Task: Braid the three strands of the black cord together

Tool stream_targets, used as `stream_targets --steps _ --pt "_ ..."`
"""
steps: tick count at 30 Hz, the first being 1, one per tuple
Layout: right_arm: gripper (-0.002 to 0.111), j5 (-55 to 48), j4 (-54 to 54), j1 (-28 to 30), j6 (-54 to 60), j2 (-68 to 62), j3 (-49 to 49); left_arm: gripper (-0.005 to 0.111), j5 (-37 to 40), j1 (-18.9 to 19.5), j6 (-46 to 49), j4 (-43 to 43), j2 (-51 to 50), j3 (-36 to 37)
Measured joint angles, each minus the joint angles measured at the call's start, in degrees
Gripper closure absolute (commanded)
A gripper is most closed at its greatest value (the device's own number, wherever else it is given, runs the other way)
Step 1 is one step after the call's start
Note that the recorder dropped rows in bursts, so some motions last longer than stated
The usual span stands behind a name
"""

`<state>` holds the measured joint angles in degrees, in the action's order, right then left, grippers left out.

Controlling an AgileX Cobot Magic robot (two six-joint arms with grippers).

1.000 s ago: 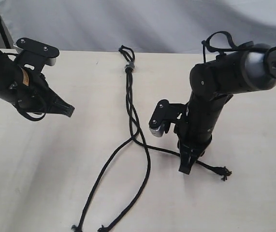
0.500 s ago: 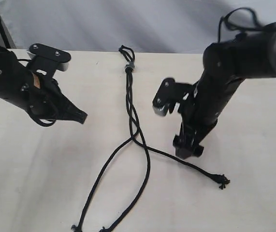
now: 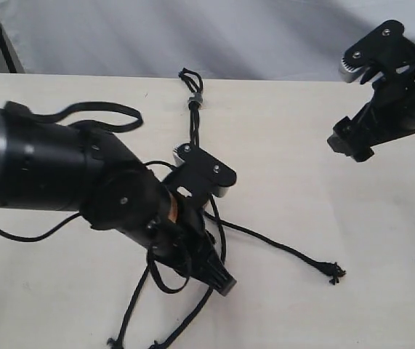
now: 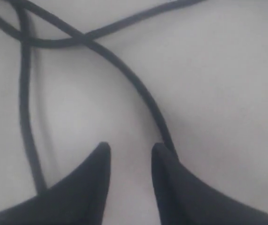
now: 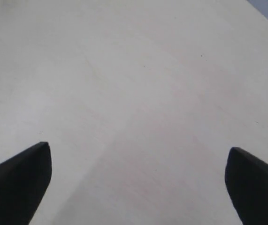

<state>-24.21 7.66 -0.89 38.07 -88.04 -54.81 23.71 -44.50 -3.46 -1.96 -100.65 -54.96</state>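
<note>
While slack, strand (image 4: 133,80) beside left pincer (image 4: 130,151)

table (image 3: 367,218): pale, perhaps wood | on it: black cord (image 3: 195,102), 3 strands (image 3: 280,246) splayed

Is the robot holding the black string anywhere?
No. The left end effector hangs open beside a strand, gripping none; the right end effector is open, holding nothing.

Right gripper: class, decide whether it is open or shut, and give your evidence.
Open. In the wrist view the right gripper has its fingers far apart, only bare table between them, nothing held.
</note>
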Motion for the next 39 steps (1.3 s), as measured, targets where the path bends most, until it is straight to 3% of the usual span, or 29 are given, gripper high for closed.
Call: stream_targets --steps 10,12,13,14,19,24,29,34,39 --pt "0.015 1.2 1.9 1.1 -0.2 0.1 0.3 0.069 4.3 -2.9 -2.9 0.0 -10.9 -7.5" --pt "0.015 1.2 2.0 1.1 -0.2 0.1 0.3 0.079 5.2 -2.9 -3.2 0.1 -11.8 -8.7" --pt "0.015 1.2 2.0 1.1 -0.2 0.1 0.3 0.099 5.2 -3.0 -3.2 0.3 -12.0 -8.9" --pt "0.015 1.2 2.0 1.1 -0.2 0.1 0.3 0.107 5.3 -3.1 -3.2 1.5 -12.1 -8.9" --pt "0.015 1.2 2.0 1.1 -0.2 0.1 0.3 0.107 9.0 -3.5 -1.8 3.6 -11.5 -10.0" --pt "0.015 1.2 2.1 1.1 -0.2 0.1 0.3 0.107 12.9 1.2 0.0 16.6 -5.7 -11.3" --pt "0.015 1.2 2.1 1.1 -0.2 0.1 0.3 0.107 11.0 9.6 1.6 19.7 -8.0 -10.6" --pt "0.015 1.2 2.2 1.1 -0.2 0.1 0.3 0.107 8.4 11.9 2.5 20.0 -12.3 -9.2" --pt "0.015 1.2 2.2 1.1 -0.2 0.1 0.3 0.107 8.2 11.1 3.1 16.6 -12.5 -9.2"
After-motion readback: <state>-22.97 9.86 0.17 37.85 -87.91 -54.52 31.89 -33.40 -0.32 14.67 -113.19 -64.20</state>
